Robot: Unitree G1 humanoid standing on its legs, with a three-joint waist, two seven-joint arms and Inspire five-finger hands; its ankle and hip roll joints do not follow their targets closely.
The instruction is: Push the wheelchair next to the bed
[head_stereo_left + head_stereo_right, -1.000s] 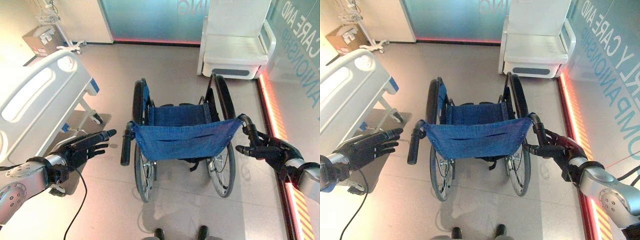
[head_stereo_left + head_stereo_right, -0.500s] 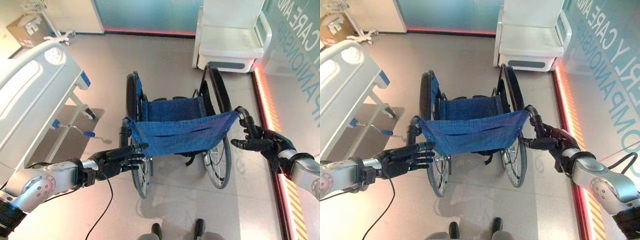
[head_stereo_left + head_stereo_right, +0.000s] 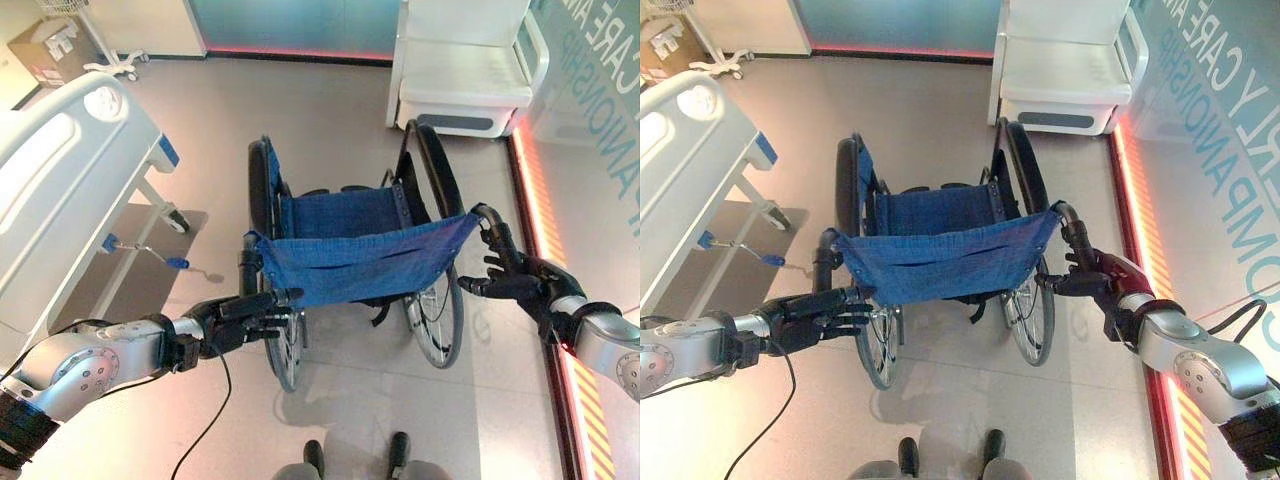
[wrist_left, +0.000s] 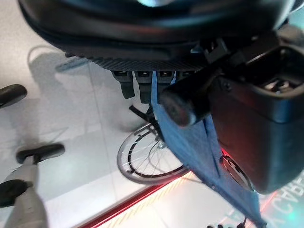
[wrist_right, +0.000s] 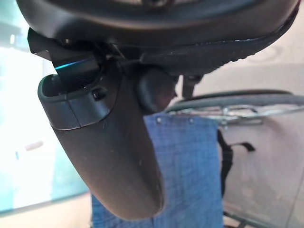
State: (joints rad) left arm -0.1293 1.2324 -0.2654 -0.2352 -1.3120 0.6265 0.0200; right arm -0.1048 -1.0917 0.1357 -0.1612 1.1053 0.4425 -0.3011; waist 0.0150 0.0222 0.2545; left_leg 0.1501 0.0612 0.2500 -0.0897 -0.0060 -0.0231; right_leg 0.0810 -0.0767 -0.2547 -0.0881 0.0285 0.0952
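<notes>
The wheelchair (image 3: pixel 360 255) with blue cloth seat and back stands in the middle of the floor, facing away from me. The white hospital bed (image 3: pixel 60 190) lies to its left, with a gap between them. My left hand (image 3: pixel 235 318) is at the lower end of the left push handle (image 3: pixel 246 272), fingers straight and touching it; the handle's end (image 4: pixel 175 107) sits between fingers and thumb. My right hand (image 3: pixel 520 285) is open against the right push handle (image 3: pixel 493 232), thumb sticking out toward the chair.
A white armchair (image 3: pixel 465 75) stands against the back wall beyond the wheelchair. A cardboard box (image 3: pixel 48 48) and a wheeled stand (image 3: pixel 110 60) are at the back left. A red lit strip (image 3: pixel 535 190) runs along the floor on the right. Blue-tipped cranks (image 3: pixel 150 255) jut from the bed frame.
My left hand has swung in from beside the bed to the left push handle. The right hand stays on its handle. The camera has shifted a little.
</notes>
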